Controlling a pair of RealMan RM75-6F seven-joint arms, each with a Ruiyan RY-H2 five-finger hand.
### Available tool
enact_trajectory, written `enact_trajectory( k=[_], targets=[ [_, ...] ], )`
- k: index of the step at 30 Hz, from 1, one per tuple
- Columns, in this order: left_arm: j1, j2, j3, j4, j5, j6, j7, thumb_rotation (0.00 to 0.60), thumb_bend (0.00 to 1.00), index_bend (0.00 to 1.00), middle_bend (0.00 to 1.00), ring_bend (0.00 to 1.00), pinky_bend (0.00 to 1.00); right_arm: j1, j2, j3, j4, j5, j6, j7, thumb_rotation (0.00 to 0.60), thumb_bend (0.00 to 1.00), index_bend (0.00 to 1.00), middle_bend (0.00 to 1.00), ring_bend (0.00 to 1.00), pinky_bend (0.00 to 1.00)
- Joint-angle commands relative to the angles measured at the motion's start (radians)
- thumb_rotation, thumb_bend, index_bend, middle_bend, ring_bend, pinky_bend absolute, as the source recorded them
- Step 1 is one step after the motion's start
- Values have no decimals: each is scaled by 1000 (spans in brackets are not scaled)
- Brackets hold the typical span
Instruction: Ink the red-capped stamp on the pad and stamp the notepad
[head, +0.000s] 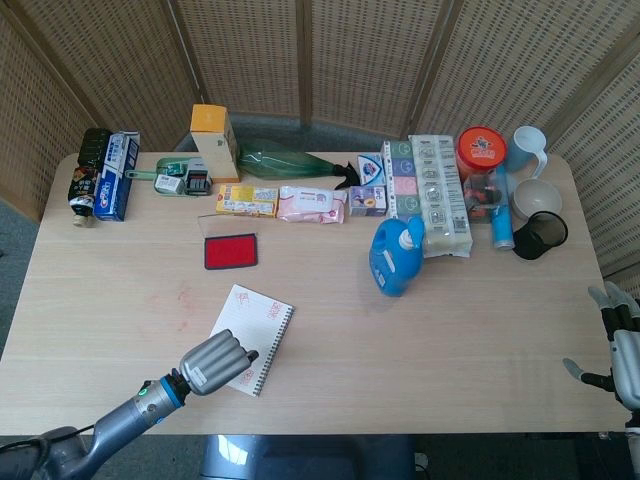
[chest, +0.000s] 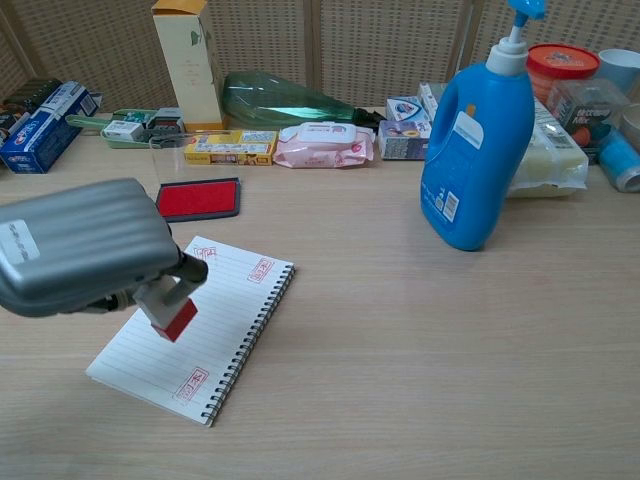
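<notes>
The left hand (chest: 85, 245) grips the red-capped stamp (chest: 168, 304), held tilted in the air above the spiral notepad (chest: 220, 325) near the desk's (head: 400, 340) front edge; red marks show on the page; the red ink pad (chest: 197, 199) lies behind it; the right hand (head: 622, 345), fingers spread and holding nothing, hangs over the desk's right edge.

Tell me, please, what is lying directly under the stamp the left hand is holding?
The stamp, held by the left hand, hangs above the open notepad, which shows red imprints. The hand covers the pad's left part.
</notes>
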Motion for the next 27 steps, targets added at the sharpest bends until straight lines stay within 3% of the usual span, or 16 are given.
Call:
enact_trajectory(
  k=[1, 10, 21, 27],
  targets=[
    [5, 45, -24, -36, -15, 23, 8, 600, 384, 660, 1000, 1000, 1000, 0, 0, -1, -1, -1, 1, -1, 600, 68, 61, 13, 0, 0],
    [39, 65, -72, 61, -167, 19, -96, 600, 382, 660, 1000, 1000, 1000, 0, -2, -5, -3, -7, -1, -6, 600, 68, 61, 13, 0, 0],
    [51, 11, -117, 257, -331, -46, -242, 600, 381, 660, 1000, 1000, 1000, 3, -8, -7, -3, -5, -6, -23, 600, 67, 61, 13, 0, 0],
    [39, -34, -139, 352, -393, -87, -250, 600, 380, 661, 1000, 1000, 1000, 6, -14, -7, -1, 3, -12, -35, 600, 68, 61, 13, 0, 0]
  ],
)
